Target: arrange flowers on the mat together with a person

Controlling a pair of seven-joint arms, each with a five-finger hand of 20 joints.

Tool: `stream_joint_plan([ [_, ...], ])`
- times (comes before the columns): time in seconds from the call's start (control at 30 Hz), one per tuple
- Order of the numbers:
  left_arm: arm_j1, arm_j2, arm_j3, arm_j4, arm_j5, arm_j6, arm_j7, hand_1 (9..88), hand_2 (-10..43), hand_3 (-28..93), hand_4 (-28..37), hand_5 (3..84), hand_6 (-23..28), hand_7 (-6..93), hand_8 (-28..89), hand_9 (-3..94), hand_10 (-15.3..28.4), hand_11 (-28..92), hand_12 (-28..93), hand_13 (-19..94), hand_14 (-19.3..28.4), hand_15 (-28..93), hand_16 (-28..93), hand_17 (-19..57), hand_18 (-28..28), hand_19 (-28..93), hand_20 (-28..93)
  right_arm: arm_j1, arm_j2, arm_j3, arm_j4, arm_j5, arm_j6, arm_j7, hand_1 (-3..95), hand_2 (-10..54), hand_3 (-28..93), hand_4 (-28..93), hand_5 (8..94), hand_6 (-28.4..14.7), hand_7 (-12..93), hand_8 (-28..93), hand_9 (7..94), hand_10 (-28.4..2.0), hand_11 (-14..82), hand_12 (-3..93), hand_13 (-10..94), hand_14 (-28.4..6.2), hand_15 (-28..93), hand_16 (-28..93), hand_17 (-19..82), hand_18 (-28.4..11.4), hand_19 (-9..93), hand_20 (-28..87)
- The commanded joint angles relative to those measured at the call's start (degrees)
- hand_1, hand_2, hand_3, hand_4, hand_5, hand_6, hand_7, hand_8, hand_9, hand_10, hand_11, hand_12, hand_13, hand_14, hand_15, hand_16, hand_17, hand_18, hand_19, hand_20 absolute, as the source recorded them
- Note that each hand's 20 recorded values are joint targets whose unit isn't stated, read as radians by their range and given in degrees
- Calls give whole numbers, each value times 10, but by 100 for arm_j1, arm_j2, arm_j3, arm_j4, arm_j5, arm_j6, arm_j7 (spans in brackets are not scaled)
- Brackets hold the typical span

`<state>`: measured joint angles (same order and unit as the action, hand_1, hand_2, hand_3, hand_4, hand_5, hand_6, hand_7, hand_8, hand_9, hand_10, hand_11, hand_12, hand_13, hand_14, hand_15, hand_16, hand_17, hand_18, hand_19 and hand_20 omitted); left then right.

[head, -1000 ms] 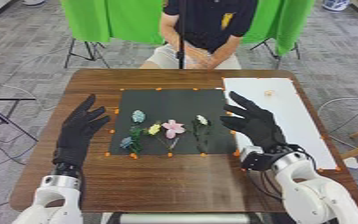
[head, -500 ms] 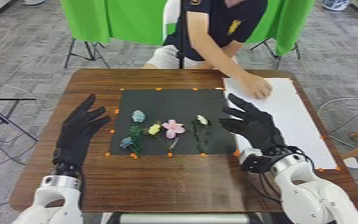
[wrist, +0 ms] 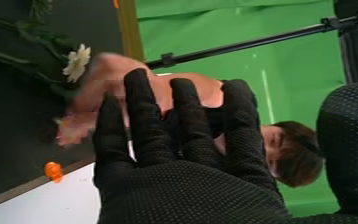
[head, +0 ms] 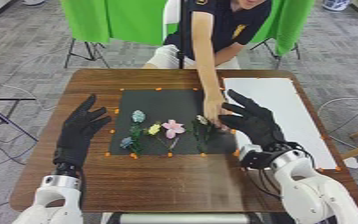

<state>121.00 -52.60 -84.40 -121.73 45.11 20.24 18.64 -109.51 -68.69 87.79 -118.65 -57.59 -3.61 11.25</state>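
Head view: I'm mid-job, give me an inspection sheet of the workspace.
Surface: brown wooden table, dark mat, white sheet at the mat's right.
Job's things: pink flower, yellow flower, white flower, two blue flowers on the mat; person's hand beside white flower, anything held unclear.
Clutter: nothing seen beyond orange markers.
Hands: left hand open beside the mat; right hand open above the mat's right edge.
Cables: dark cables along the right arm.
Surroundings: green cloth behind.

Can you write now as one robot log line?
person's hand: over dark mat, by white flower | left hand: open, over table | right hand: open, over white board
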Motion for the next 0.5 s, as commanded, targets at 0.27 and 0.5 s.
stream_joint_plan([
  [0.27, 79, -93, -117, -56, 100, -185, -157, 212, 62, 791, -283, 321, 26, 107, -99, 344, 171, 214, 85, 246, 249, 458, -84, -94, 230, 434, 118, 32, -42, -60, -11, -18, 29, -5, 145, 54, 777, -283, 348, 51, 110, -113, 388, -120, 47, 145, 310, -183, 229, 180, -10, -190, 407, 175],
  [0.5, 95, -109, -122, -57, 110, -192, -202, 213, 61, 792, -283, 320, 26, 107, -98, 345, 171, 215, 86, 246, 250, 460, -84, -95, 230, 435, 118, 3, -54, -74, -19, -16, 27, -12, 145, 54, 777, -283, 349, 52, 111, -112, 389, -119, 48, 145, 313, -183, 233, 178, -10, -189, 407, 176],
])
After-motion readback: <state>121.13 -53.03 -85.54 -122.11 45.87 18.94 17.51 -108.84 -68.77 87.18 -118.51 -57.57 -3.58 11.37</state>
